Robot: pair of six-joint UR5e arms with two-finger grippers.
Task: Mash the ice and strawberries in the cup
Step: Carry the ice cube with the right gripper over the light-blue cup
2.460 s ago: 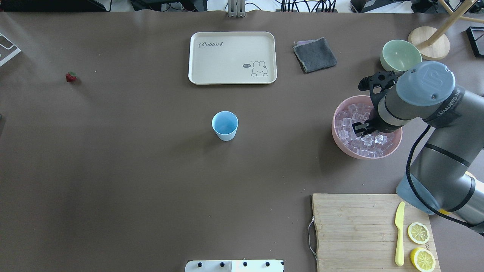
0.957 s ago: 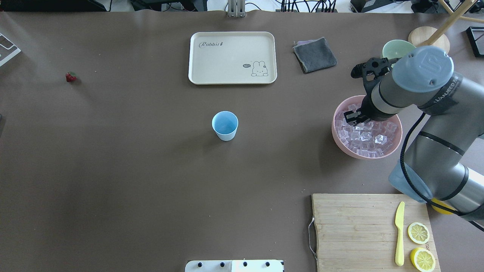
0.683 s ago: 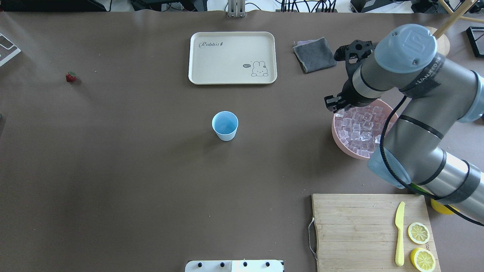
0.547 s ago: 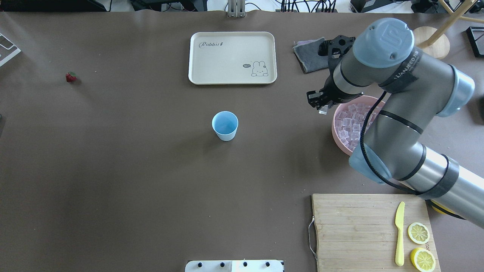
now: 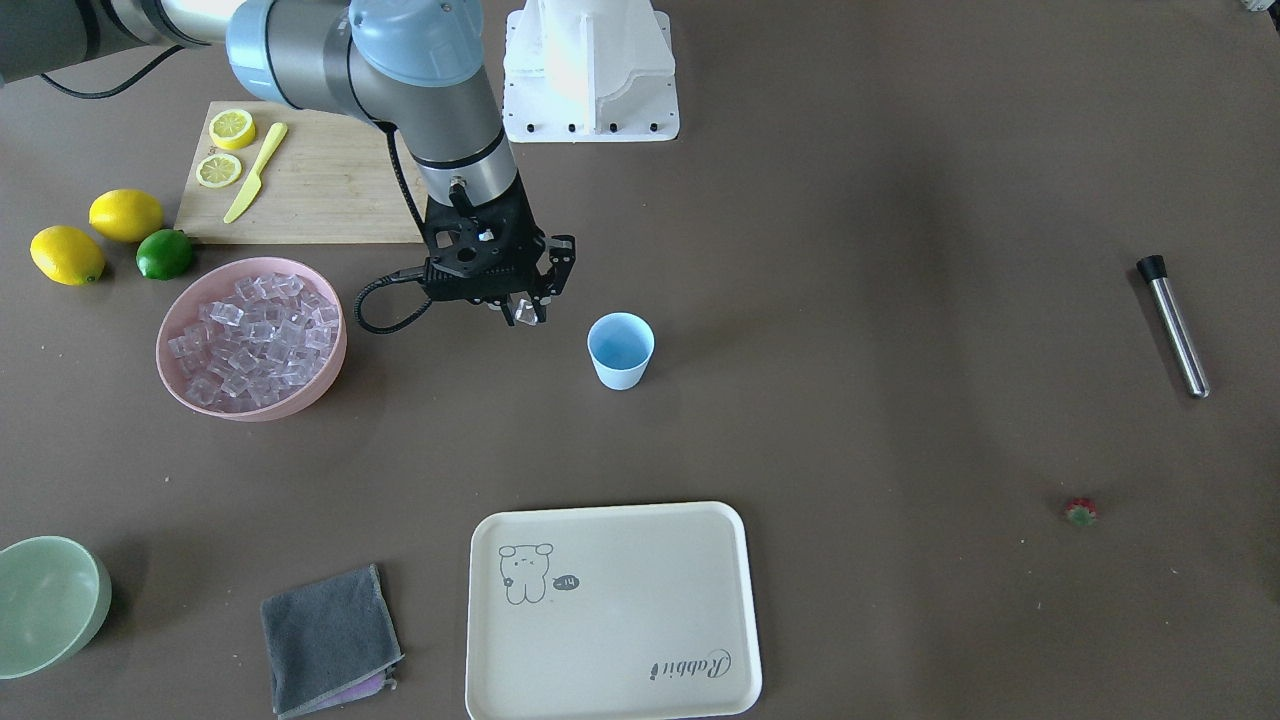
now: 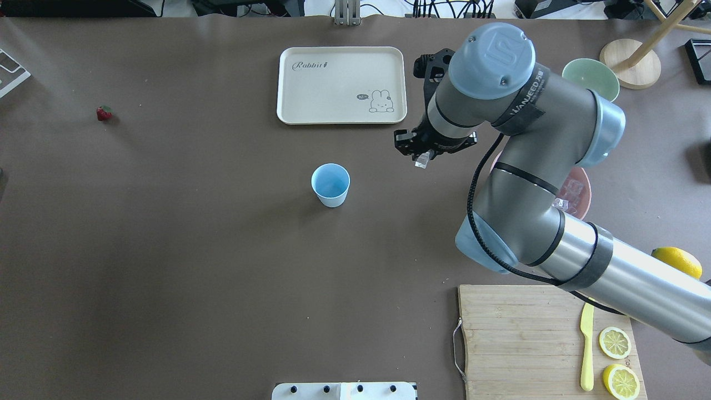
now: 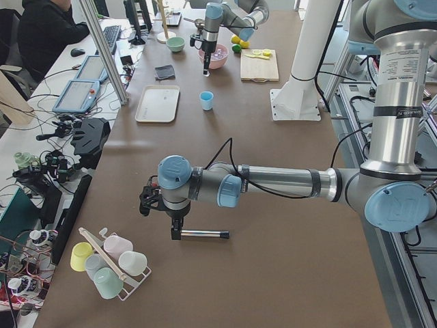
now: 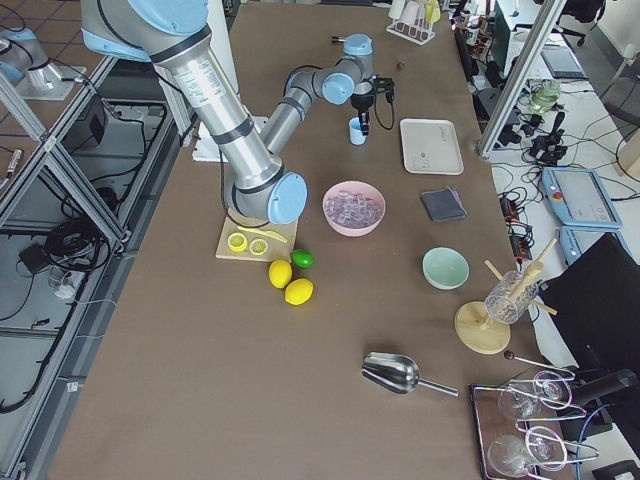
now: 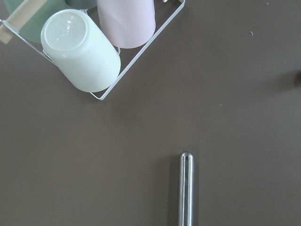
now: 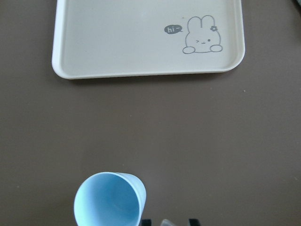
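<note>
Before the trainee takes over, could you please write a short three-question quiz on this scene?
1. True or false: the cup already has ice in it.
2. Pick one: the right end effector holds A) nothing, B) an ice cube, C) a grape.
3. Fill in: the loose ice is piled in the ___ bowl.

Key: 1 false, the cup looks empty. 2 B, clamped at the fingertips, short of the cup. 3 pink.
</note>
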